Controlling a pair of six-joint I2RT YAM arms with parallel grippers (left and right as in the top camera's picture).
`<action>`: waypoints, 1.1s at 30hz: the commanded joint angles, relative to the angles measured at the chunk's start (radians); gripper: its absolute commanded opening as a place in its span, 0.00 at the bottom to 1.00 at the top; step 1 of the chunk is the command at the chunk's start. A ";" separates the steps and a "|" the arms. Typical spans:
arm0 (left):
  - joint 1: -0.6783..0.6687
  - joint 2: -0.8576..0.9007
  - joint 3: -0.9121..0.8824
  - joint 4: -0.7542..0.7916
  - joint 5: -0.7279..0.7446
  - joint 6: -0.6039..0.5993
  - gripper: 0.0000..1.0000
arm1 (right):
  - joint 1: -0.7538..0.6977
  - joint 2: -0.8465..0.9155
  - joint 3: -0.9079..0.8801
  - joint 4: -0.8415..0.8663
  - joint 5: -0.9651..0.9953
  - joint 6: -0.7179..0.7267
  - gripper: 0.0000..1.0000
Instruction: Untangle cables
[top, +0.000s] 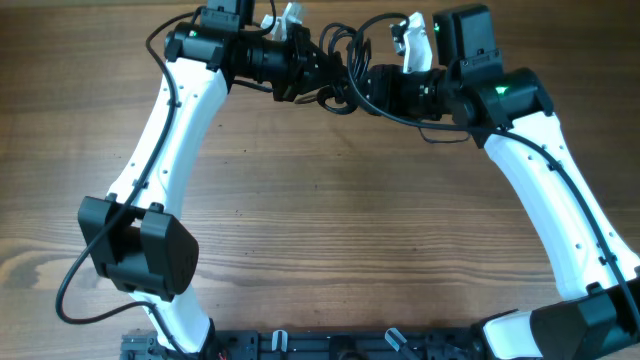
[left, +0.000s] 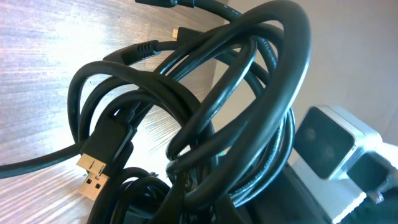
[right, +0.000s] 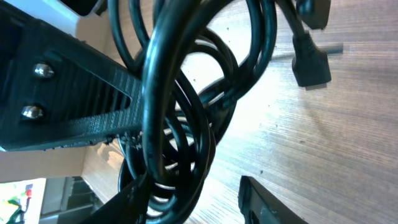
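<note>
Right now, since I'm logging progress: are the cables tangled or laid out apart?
Tangled. The cables loop through one another in one bundle, with a USB plug sticking out of it.

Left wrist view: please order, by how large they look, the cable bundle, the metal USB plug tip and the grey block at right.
1. cable bundle, filling most of the frame.
2. grey block.
3. metal USB plug tip, smallest.
Apparent size only; nearness to the camera may distort it.

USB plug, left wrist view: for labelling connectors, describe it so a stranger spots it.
Black cables fill the view over the wooden table. At the bundle's lower left sits the USB plug: a flat brassy tip with square holes, among all-black loops.
</note>
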 joint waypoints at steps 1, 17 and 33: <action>0.004 -0.024 0.015 0.021 0.038 0.074 0.04 | 0.027 0.011 -0.005 -0.009 0.013 0.115 0.41; -0.002 -0.024 0.015 0.044 0.026 -0.323 0.04 | 0.113 0.130 -0.006 0.072 0.293 0.274 0.06; 0.294 -0.024 0.015 -0.008 -0.057 -0.233 0.04 | -0.130 0.078 -0.006 -0.347 0.902 0.221 0.04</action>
